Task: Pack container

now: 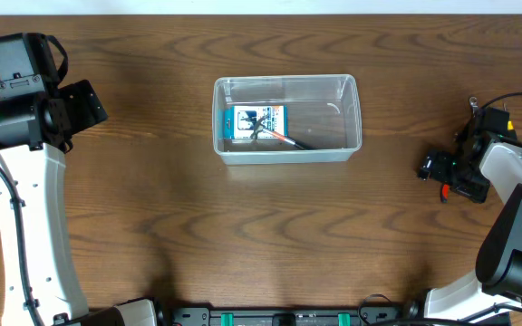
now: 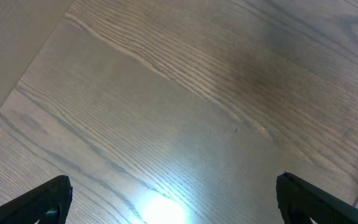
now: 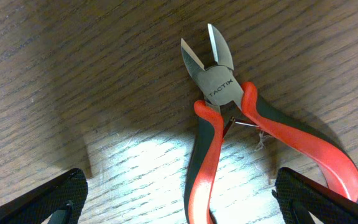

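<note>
Table (image 1: 152, 226) first: dark wood, one arm out at each end. Container (image 1: 285, 80) next, clear bin sitting mid-table, well apart from both arms, a bit closer to the right one. Left gripper (image 1: 87, 102) over by the left edge, jaws spread wide, only bare wood between the fingers in its wrist view. Right gripper (image 1: 440, 177) spread just as wide, gripping nothing. Inside the bin: blue-and-white box (image 1: 253, 120) with some orange-handled tool (image 1: 284, 138) lying partly across it, hard to say more.

Smallest and most important: red-handled cutters (image 3: 219, 118) flat on the wood right under the right gripper. Long axis running away from the wrist, blades far, handles near, so lying across the closing line and not along it. Sitting a touch toward the right-hand finger (image 3: 309, 196), though. Right arm obviously the nearer one, bin off to its left. Probably a straight drop and pinch on the handles, just guessing.

From overhead: bin-to-arm layout clear, cutters almost fully hidden under the gripper. From the right wrist: cutters' pose nailed, no bin anywhere.
</note>
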### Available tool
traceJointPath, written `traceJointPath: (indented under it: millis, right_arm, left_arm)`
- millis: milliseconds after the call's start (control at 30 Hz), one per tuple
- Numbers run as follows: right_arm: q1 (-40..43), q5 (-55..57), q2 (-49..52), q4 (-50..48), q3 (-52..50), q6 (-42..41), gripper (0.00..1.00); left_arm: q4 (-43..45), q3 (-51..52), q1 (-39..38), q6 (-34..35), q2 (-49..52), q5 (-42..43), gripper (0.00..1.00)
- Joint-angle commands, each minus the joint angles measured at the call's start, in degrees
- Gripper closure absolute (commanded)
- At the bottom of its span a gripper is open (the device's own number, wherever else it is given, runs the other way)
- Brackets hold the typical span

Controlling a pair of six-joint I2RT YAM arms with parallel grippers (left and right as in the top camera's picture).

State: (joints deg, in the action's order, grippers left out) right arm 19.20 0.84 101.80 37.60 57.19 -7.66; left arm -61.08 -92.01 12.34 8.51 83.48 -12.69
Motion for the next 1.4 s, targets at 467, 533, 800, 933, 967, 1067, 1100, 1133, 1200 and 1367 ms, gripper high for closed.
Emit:
traceJointPath:
  millis: [467,533,800,933,967,1067,1100,1133,1200,1367]
  right_arm:
    - [0.2,-0.3,0.5,-1.0,-2.8,0.4,0.06]
    - [0.2,-0.3,0.5,-1.0,-2.8,0.4,0.06]
    - [0.2,-0.3,0.5,-1.2,-2.8,0.4,0.09]
    - [0.2,-0.3,0.5,-1.7,-2.8,0.4,0.11]
    - [0.2,-0.3,0.5,-1.9,-2.8,0.1,0.12]
    - [0.2,-0.3,0.5,-2.3,-2.8,-1.3,0.17]
    - [0.2,-0.3,0.5,-2.3,-2.8,-1.8,0.18]
    - [0.2,-0.3,0.5,-2.5,-2.8,-2.1,0.20]
    - [0.2,-0.3,0.5,-2.5,-2.8,-2.6,0.22]
    - [0.2,-0.3,0.5,-2.4,-2.8,-4.4,0.36]
  left_arm:
    - [0.0,-0.1,0.2,-0.9,0.1,-1.1,0.02]
    - [0.0,-0.1,0.2,-0.9,0.1,-1.1,0.02]
    - [0.0,-0.1,0.2,-0.9,0.1,-1.1,0.02]
    - [0.0,-0.1,0.2,-0.9,0.1,-1.1,0.02]
    - [0.0,-0.1,0.2,-0.9,0.1,-1.1,0.02]
    - [0.0,-0.1,0.2,-0.9,0.1,-1.1,0.02]
    - [0.0,-0.1,0.2,-0.9,0.1,-1.1,0.02]
    - [0.0,-0.1,0.2,-0.9,0.1,-1.1,0.02]
    - [0.0,-0.1,0.2,-0.9,0.1,-1.1,0.02]
    - [0.0,-0.1,0.2,-0.9,0.1,-1.1,0.02]
